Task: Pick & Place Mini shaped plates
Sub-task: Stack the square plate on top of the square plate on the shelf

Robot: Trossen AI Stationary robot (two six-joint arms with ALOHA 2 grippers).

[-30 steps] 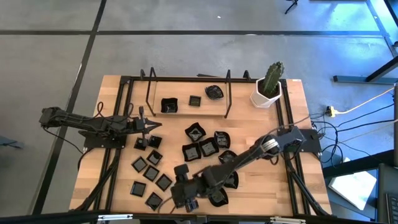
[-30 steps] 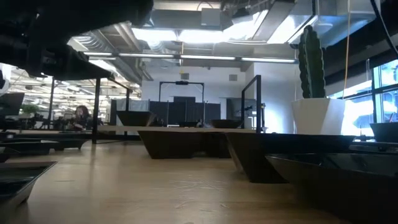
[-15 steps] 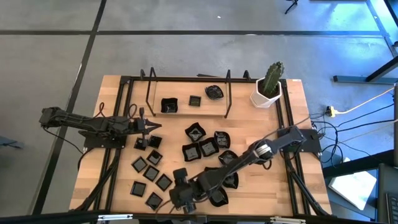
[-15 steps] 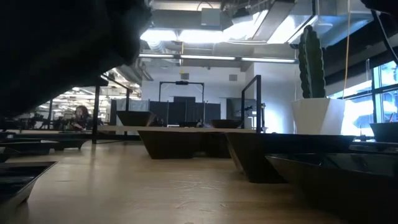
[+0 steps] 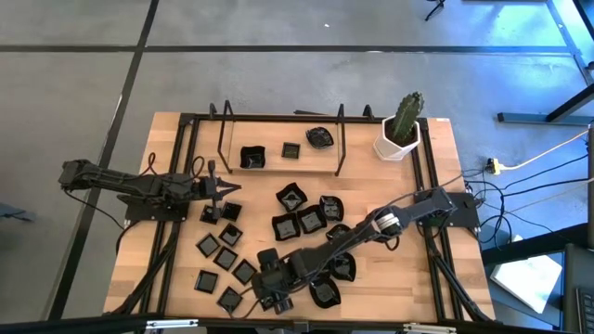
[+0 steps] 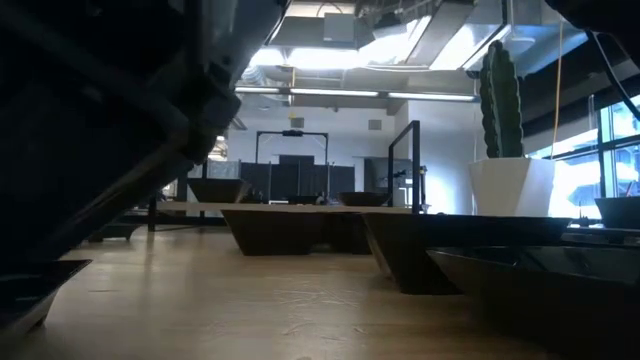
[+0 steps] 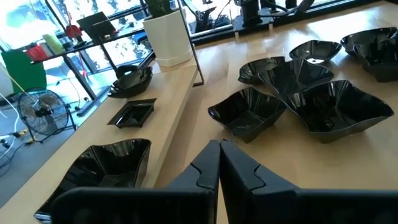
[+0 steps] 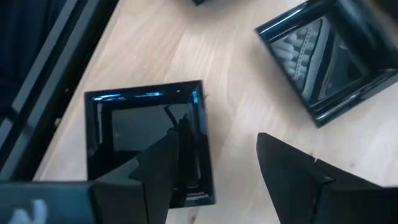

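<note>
I'm seeing the left gripper [image 5: 225, 188] hovering near the bench's [image 5: 408, 274] left edge, jaws pressed together, holding nothing. A small flat square plate [image 8: 148, 146] is lying flat near the front edge, left of centre. The right gripper [image 8: 217, 171] is hanging over it, jaws spread, one finger above the plate, the other over bare wood. The other mini shaped plates [image 5: 299, 221] are lying scattered across the bench's middle; three are sitting on the raised shelf [image 5: 278, 167] at the back edge.
</note>
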